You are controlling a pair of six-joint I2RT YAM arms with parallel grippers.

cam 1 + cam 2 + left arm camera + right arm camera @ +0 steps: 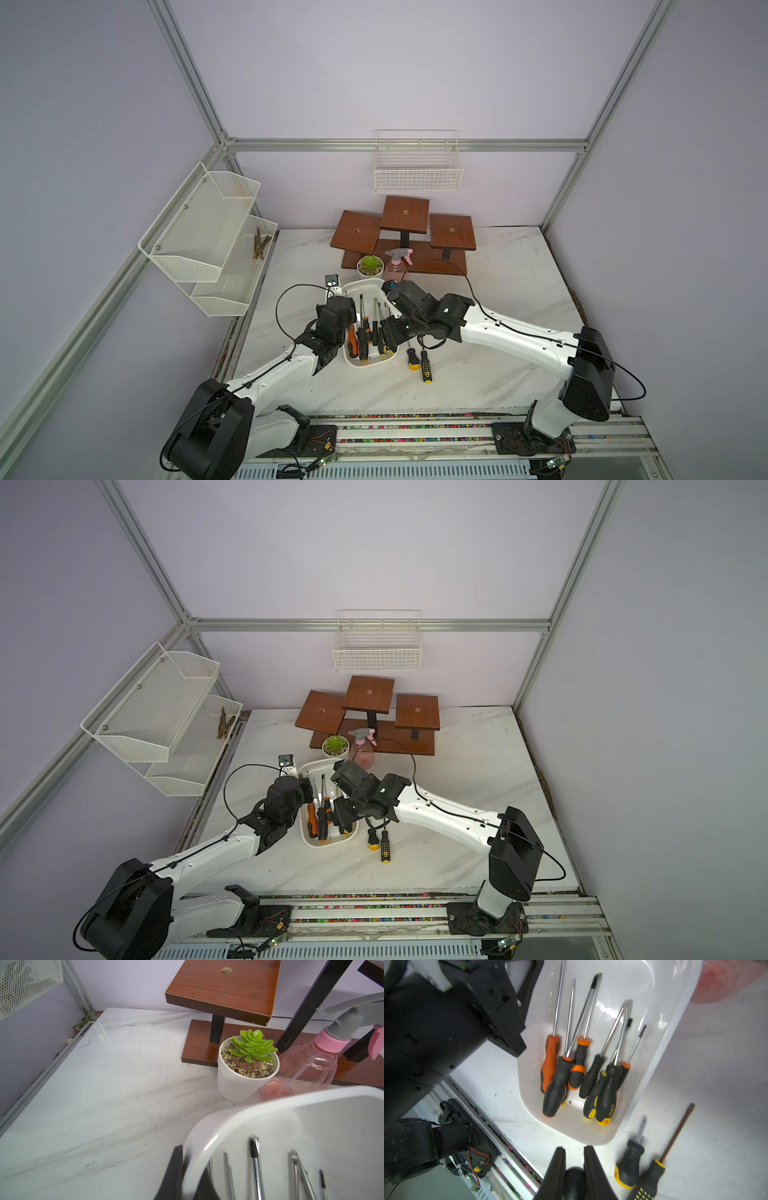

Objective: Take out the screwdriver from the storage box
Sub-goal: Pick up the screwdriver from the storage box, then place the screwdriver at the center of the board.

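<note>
Found left end effector clenched on the side rim of the storage box, one finger outside the wall and one inside; judged to be steadying the box on the desk. Found right end effector closed to a narrow gap and carrying a screwdriver, poised above the near end of the box with tips aimed toward the handles.

Noted several screwdrivers lying inside the box, handles bunched at its near end, shafts running toward its far end, some overlapping. Noted two loose screwdrivers resting on the desk just beside the box, on the right arm's side, clear of its wall.

Judged the step in hand as the removal of another tool: box held, screwdriver gripped.

Expect the next move to call for carrying the held screwdriver to the desk beside the two loose ones; spreading the right jaws to release it there. Recommend a firm left grip throughout, lest the box shift.
</note>
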